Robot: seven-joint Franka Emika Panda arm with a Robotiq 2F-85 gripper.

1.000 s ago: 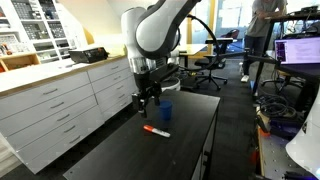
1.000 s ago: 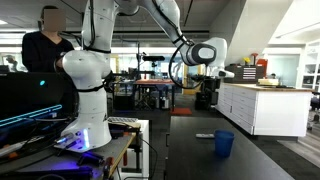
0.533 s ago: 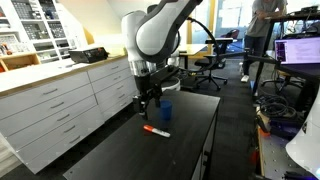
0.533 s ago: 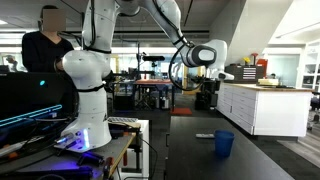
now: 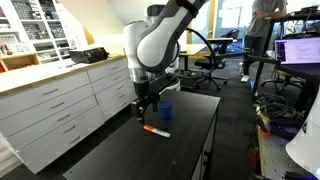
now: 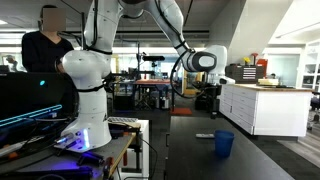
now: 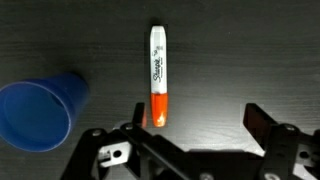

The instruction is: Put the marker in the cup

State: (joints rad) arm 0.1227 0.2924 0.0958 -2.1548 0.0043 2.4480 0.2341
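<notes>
Above black table, gripper shifted nearer marker; jaws wide, empty; cup beside.

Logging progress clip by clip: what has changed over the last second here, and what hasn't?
The arm has come down a little, bringing the open hand lower over the marker. Nothing was taken hold of or let go. The marker lies flat on the dark table where it was, and the blue cup stands near it, unmoved. The hand stays open and empty.
</notes>
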